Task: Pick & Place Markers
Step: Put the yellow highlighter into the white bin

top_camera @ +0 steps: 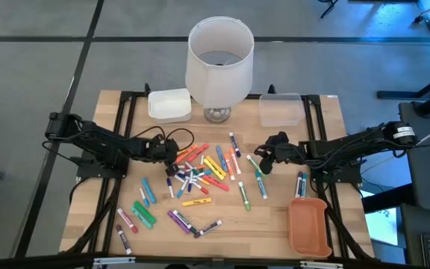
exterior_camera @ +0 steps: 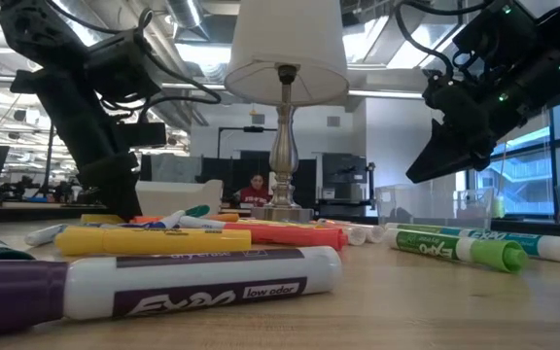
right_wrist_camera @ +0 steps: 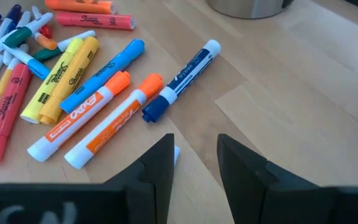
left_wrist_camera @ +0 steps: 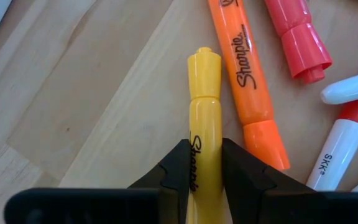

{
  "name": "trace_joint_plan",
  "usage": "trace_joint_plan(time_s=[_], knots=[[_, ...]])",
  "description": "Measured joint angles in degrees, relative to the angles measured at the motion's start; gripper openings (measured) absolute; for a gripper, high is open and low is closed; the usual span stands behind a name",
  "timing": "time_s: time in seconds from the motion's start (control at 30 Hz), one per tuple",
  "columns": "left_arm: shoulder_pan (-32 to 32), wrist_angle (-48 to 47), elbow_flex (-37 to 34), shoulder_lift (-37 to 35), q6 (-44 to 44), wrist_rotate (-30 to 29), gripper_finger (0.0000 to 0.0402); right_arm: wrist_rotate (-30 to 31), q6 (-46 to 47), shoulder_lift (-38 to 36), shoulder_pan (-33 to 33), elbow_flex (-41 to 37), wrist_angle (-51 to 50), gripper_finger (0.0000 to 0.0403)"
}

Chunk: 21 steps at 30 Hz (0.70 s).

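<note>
1. Even, bright overhead light – soft, faint shadows under the markers [top_camera: 200,175] on the wooden table [top_camera: 267,220].
2. Low view: nearest purple-capped marker [exterior_camera: 154,284] blurs; ceiling lights and window glare behind.

— Reading "Sharpie" on the yellow highlighter [left_wrist_camera: 202,134] and on the orange highlighter [left_wrist_camera: 244,74] beside it.
— Also showing "EXPO low odor" on the near white marker [exterior_camera: 197,282], "EXPO" on the green marker [exterior_camera: 455,248].
</note>
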Motion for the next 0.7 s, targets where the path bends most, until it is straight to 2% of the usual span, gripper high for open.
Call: trace_joint_plan(time_s=[0.3,0.5,0.7], knots=[[0.0,-6.5,7.5,0.3,4.6,0.8,0.0070,0.0,-0.7,0.0,0.0,0.0,0.0,0.0123],[0.6,-15.5,13.3,0.2,7.6,-1.9,0.0071,0.0,-1.3,0.0,0.0,0.0,-0.1,0.0123],[5.0,-22.3,17.2,0.2,12.3,-7.3,0.0076,0.0,-1.3,0.0,0.0,0.0,-0.1,0.0123]])
